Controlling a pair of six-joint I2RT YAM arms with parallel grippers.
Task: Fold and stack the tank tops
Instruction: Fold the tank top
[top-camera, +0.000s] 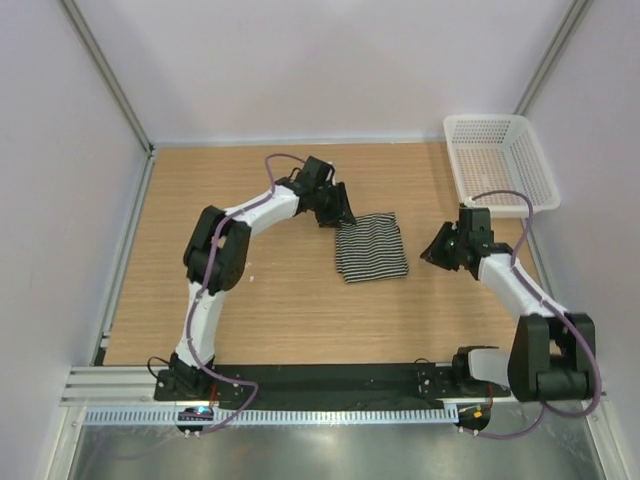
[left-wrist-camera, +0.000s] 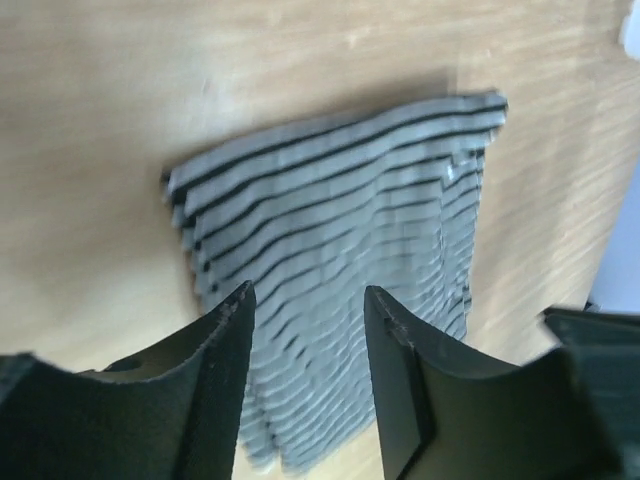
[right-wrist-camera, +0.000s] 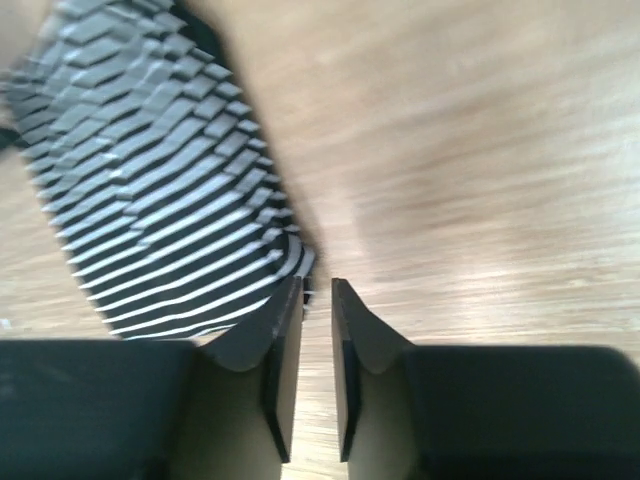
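From above, the folded tank top (top-camera: 371, 247) lies near the middle of the table (top-camera: 250, 300). The left claw (top-camera: 343, 216) hangs at the top's 11 o'clock corner. The right claw (top-camera: 432, 254) sits at its 3 o'clock, a little apart. A white basket (top-camera: 500, 160) stands well off at 2 o'clock.

In the left wrist view, the left claw (left-wrist-camera: 308, 300) is about half open and holds nothing. The tank top (left-wrist-camera: 340, 200) lies flat at its 12 o'clock.

In the right wrist view, the right claw (right-wrist-camera: 316, 288) is nearly closed, only a slit between the fingers, and empty. The tank top (right-wrist-camera: 150, 190) lies at its 10 o'clock.
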